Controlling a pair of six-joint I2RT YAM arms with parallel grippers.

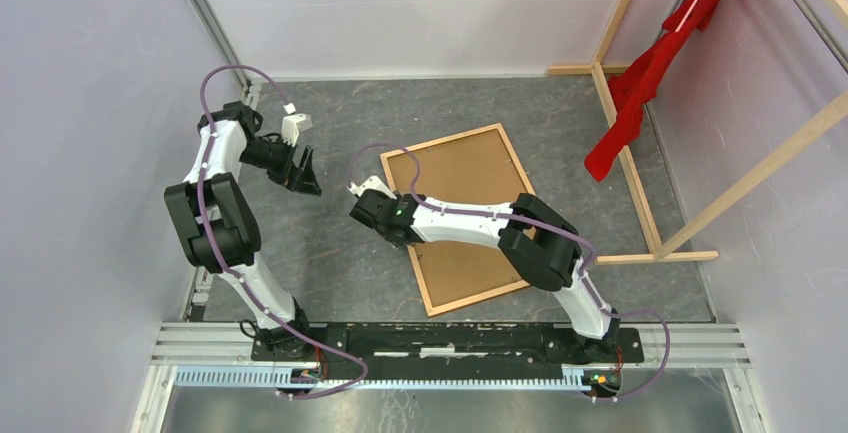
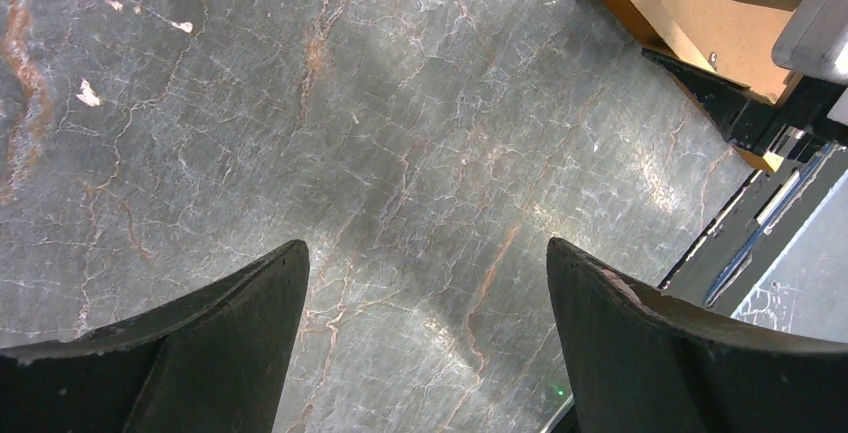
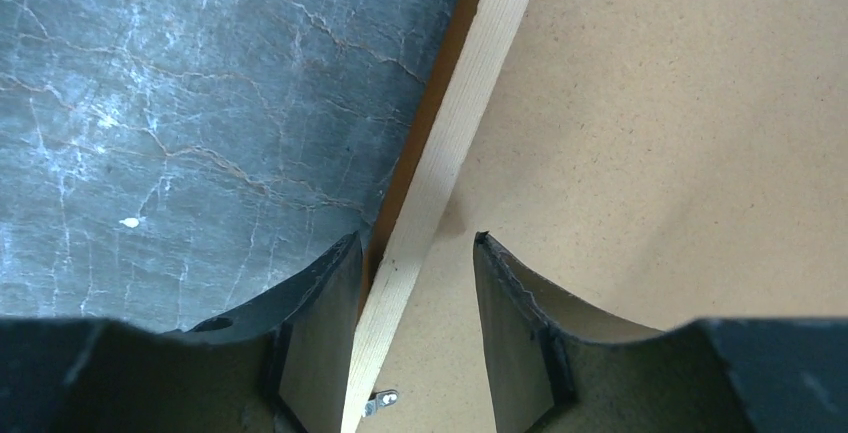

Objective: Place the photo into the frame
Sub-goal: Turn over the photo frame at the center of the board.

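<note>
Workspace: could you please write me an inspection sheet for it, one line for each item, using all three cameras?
Surface: grey marbled table with a few pale specks.
Job's things: the frame lies flat, back side up, with a brown backing board inside it; the photo is not seen.
Clutter: nothing seen.
Grippers: left gripper hangs over the table, jaws wide open, holding nothing; right gripper has open jaws, one on each side of the frame's edge strip.
Cables: purple cables run along both arms and loop near the bases.
Surroundings: pale walls; wooden beams with a red cloth on the right.
</note>
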